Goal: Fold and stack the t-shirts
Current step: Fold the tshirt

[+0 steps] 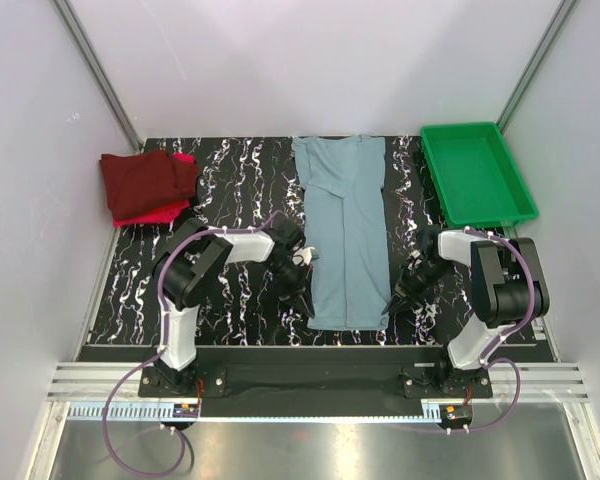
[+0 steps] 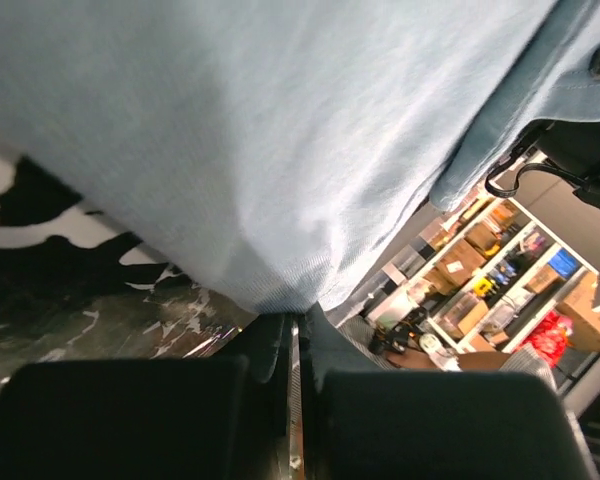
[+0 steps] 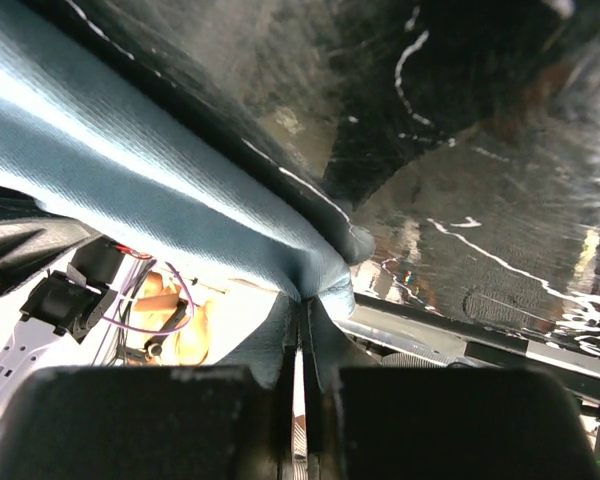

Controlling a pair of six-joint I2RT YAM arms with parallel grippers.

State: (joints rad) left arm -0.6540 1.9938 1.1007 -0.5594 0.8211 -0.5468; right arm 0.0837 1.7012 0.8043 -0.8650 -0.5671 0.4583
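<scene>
- The grey-blue t-shirt (image 1: 345, 230) lies flat on the black marbled table (image 1: 230, 200) as a long narrow strip. One short end is at the table's far edge and the other is close to the near edge.
- The left gripper (image 1: 300, 290) sits at the left edge of this shirt, close to its near corner.
- In the left wrist view, the left gripper (image 2: 293, 335) has its jaws pressed together on a pinch of the shirt's cloth (image 2: 260, 130). The fabric is gathered to a point between them and spreads out above.
- The right gripper (image 1: 398, 293) sits at the right edge of the shirt, opposite the left one and also near the near corner.
- In the right wrist view, the right gripper (image 3: 300, 325) is likewise clamped on the shirt's edge (image 3: 130, 170). A fold of cloth is nipped in the narrow slit between the jaws, and the hem runs off to the upper left of that view.
- The maroon t-shirt (image 1: 145, 180) lies folded well to the left of the grey-blue shirt, by the table's far left corner.
- The red t-shirt (image 1: 158, 213) lies under the maroon one, showing only along the maroon shirt's near and right edges.
- The green tray (image 1: 475, 175) stands just to the right of the grey-blue shirt's far end, apart from it.
</scene>
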